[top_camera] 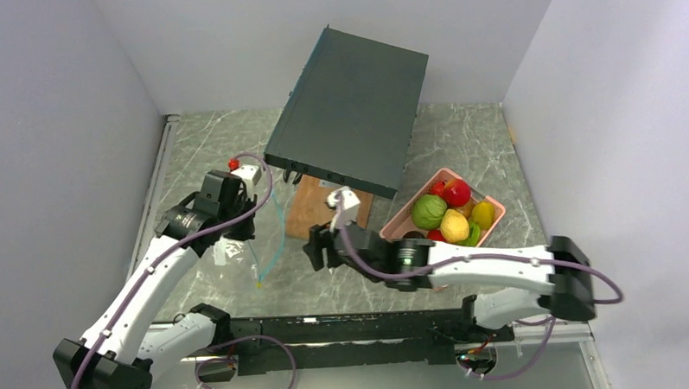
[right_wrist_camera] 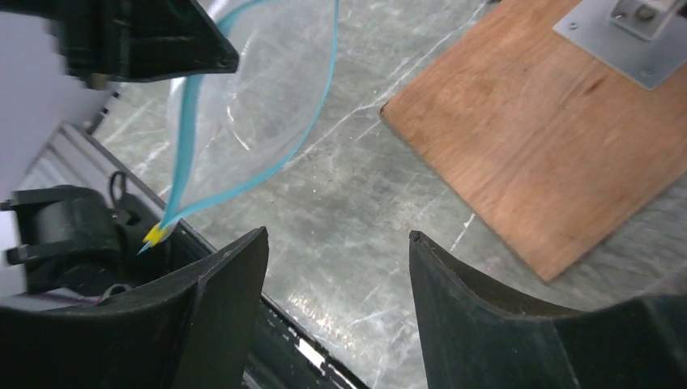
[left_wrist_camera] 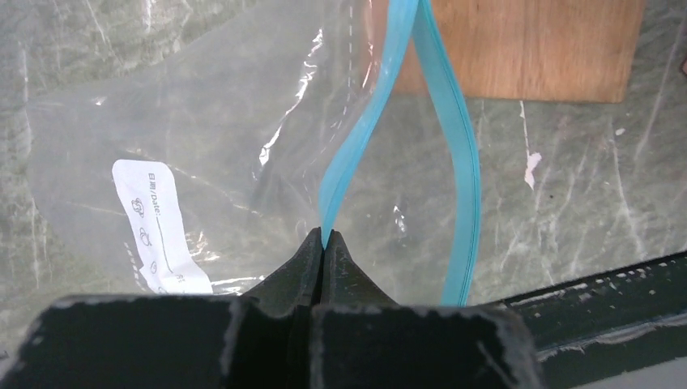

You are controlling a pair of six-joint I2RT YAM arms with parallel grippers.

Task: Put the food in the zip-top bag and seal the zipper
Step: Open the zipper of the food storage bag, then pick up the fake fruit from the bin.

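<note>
The zip-top bag [top_camera: 239,254] hangs clear and crinkly at the left, its mouth open. My left gripper [top_camera: 236,198] is shut on one side of the teal zipper [left_wrist_camera: 348,162]; the fingertips [left_wrist_camera: 312,251] pinch the strip, and the other side of the strip [left_wrist_camera: 462,170] bows away. The white label [left_wrist_camera: 154,223] shows on the bag. My right gripper [top_camera: 315,247] is open and empty just right of the bag [right_wrist_camera: 251,89], above bare table [right_wrist_camera: 336,235]. The food [top_camera: 450,212], red, green and yellow toy fruits, lies in the pink tray [top_camera: 408,216] at the right.
A dark flat box [top_camera: 348,108] stands on a mount over a wooden board [top_camera: 309,209] at the back middle. The board [right_wrist_camera: 551,138] with a metal bracket [right_wrist_camera: 624,32] lies behind my right gripper. White walls close in three sides. A black rail runs along the near edge [top_camera: 346,328].
</note>
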